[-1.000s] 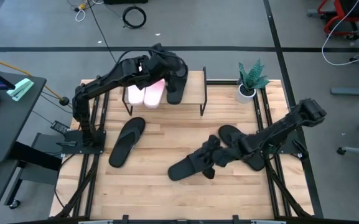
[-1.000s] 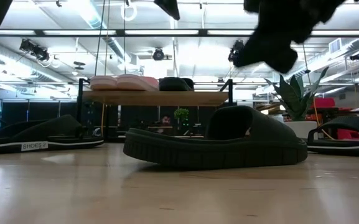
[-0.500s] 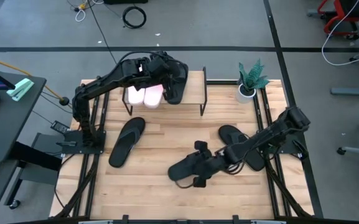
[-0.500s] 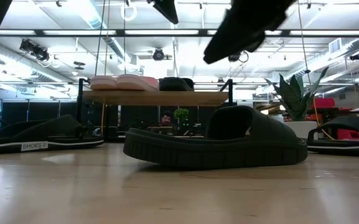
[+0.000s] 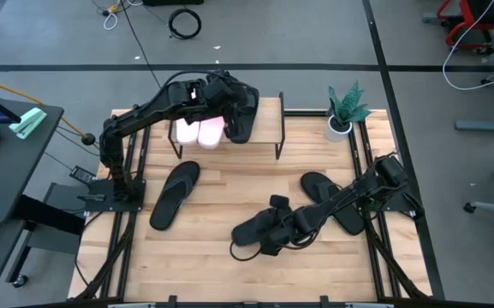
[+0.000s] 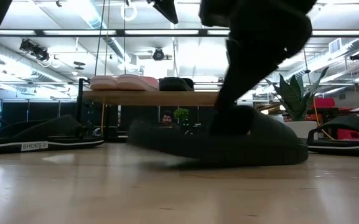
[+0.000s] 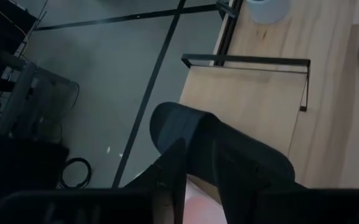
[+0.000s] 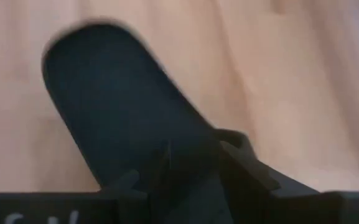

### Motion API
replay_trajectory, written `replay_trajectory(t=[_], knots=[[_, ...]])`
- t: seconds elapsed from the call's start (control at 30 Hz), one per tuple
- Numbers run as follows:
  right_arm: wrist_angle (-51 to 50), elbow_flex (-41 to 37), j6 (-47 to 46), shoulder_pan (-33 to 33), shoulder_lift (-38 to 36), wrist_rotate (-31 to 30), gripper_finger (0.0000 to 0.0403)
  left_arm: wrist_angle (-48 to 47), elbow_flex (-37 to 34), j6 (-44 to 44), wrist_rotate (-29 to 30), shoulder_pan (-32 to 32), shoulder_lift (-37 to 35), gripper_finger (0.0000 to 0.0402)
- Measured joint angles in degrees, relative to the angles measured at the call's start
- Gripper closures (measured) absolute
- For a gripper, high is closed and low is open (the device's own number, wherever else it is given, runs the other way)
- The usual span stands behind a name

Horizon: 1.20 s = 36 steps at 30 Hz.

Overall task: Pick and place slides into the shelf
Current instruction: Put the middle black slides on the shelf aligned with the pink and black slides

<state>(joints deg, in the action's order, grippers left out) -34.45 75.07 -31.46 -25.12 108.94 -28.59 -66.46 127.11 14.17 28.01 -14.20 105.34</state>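
Low over the front black slide [image 5: 251,229], the right gripper [image 5: 272,233] spreads its jaws and may shove it aside; I cannot tell the left gripper's [image 5: 234,111] state at the shelf [image 5: 268,124]

Left arm reaching from its base at nine o'clock up toward twelve, left gripper [image 5: 234,111] at the upper middle, fingers astride a black slide [image 7: 229,155]; right arm stretched low from four o'clock toward centre, right gripper [image 5: 268,231] lowered, jaws spread.

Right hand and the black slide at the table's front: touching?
Touching. In the low view the right hand reaches down into the black slide; the right wrist view shows its fingers straddling the strap.
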Motion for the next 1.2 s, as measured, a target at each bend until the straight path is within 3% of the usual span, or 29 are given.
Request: replay_trajectory(t=[0.1,0.33,0.57,1.0,1.2], knots=[[-6.3,0.0,-1.7,0.1,-0.3,-3.0,0.0263,-1.5,0.0,0.0,0.0,0.0,0.0,0.0323],[-14.2,0.0,-9.6,-0.3,-0.1,-2.8,0.0264,-3.4,0.0,-0.1,0.0,0.0,0.0,0.0319],[-15.7,0.0,-6.8,-2.2,-2.4,-2.3,0.0264,-3.4,0.0,-0.1,0.0,0.0,0.0,0.0323],[-18.4,-0.5,-22.9,-5.6,-6.5,21.5,0.0264,-3.9,0.0,-0.2,0.0,0.0,0.0,0.0321],[-15.2,-5.4,-26.5,-6.2,-6.0,21.5,0.0268,-4.2,0.0,-1.6,0.0,0.0,0.0,0.0322]])
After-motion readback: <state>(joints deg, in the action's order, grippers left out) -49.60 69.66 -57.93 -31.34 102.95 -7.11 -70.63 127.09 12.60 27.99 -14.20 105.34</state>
